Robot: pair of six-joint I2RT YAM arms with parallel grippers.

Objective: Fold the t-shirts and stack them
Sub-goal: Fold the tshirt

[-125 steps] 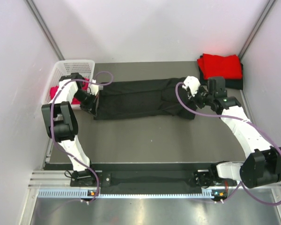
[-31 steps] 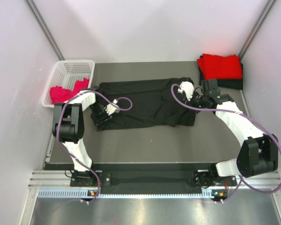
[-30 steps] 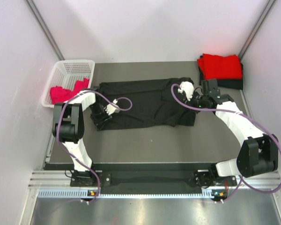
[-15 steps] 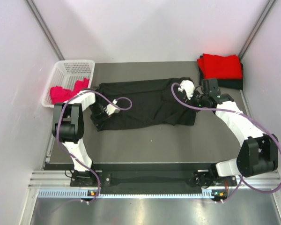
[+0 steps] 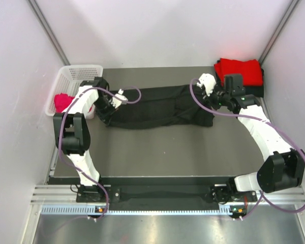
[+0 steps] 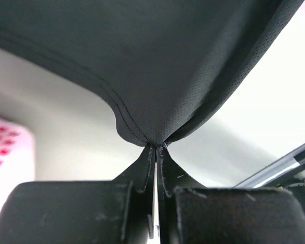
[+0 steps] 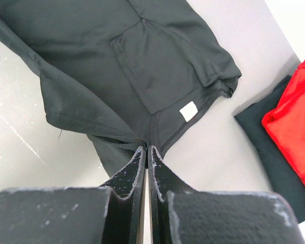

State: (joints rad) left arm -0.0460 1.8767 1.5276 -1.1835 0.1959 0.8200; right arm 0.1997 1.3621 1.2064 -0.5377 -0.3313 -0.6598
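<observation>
A large black t-shirt is stretched between my two grippers above the dark table. My left gripper is shut on its hem at the left end; in the left wrist view the pinched cloth rises from the closed left gripper. My right gripper is shut on the collar end. In the right wrist view the right gripper pinches cloth just below the white tag. A folded red t-shirt lies on a folded black one at the back right. Another pink-red t-shirt lies in the basket.
A white lattice basket stands at the back left, close to my left arm. The folded stack, red t-shirt on black, lies just right of my right gripper. Slanted booth walls close in both sides and the back.
My left gripper is still shut on the shirt's left hem and holds it near the basket. The right gripper has moved back, and the black shirt now hangs narrower between them.
</observation>
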